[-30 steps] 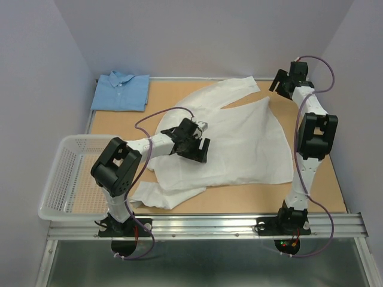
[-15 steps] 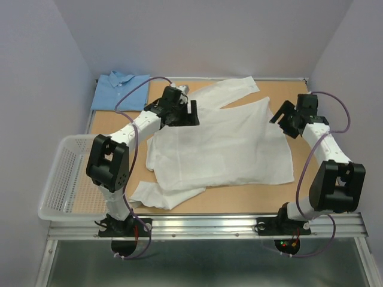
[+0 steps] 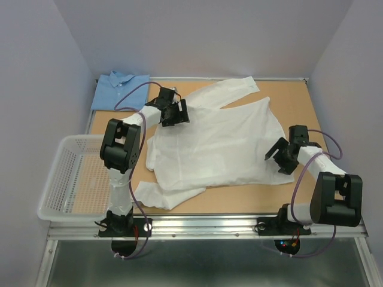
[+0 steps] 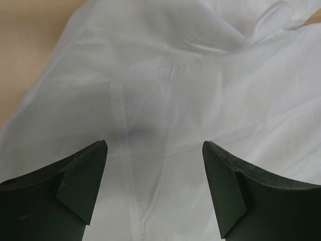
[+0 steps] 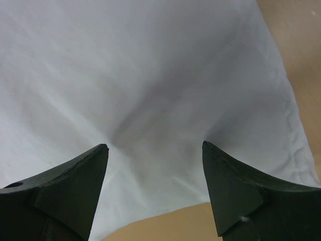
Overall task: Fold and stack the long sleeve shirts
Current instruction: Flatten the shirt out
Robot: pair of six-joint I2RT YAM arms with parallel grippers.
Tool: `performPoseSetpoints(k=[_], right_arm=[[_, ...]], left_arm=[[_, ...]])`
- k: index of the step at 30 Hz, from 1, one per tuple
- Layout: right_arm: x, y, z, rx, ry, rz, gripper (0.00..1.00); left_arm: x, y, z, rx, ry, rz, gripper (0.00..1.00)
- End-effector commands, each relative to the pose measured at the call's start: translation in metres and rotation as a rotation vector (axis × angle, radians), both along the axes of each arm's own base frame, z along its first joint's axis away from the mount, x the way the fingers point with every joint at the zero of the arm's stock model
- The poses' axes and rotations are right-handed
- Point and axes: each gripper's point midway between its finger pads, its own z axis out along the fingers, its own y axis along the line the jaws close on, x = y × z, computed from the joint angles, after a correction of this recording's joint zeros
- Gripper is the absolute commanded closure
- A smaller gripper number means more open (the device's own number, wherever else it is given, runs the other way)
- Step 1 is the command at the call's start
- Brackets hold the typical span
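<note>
Left claw [image 3: 178, 113] and right claw [image 3: 275, 158] both stand released, jaws spread wide with nothing pinched between them. Each hangs low over white cloth, the left at the far left of the garment and the right at its near right edge.

We see the table [image 3: 302, 101] taken up mostly by the white shirt [image 3: 221, 143], which lies spread flat across the middle. One sleeve runs toward the far edge and the other is bunched at the near left. The mesh basket [image 3: 75, 139] sits on the table's left side. The blue shirt [image 3: 122, 91] lies folded, collar showing, in the far left corner, well apart from the white one.

We judge the blue shirt done and the white one at the start of its first fold, with both claws placed to take hold. Next, each claw needs to drop onto the fabric and close on it. The left has a seam between its fingers, and the right has the hem just beside its fingers. Both should then lift together so the cloth does not drag or twist.
</note>
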Motion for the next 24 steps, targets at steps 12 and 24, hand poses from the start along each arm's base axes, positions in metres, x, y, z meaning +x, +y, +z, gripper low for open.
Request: performPoseSetpoints(k=[12, 24], right_arm=[[-0.049, -0.058, -0.027, -0.042, 0.118, -0.336, 0.2], [0.0, -0.057, 0.042, -0.053, -0.133, -0.156, 0.14]], left_arm=[[0.033, 0.045, -0.026, 0.004, 0.047, 0.167, 0.11], [0.027, 0.005, 0.064, -0.044, -0.127, 0.021, 0.11]])
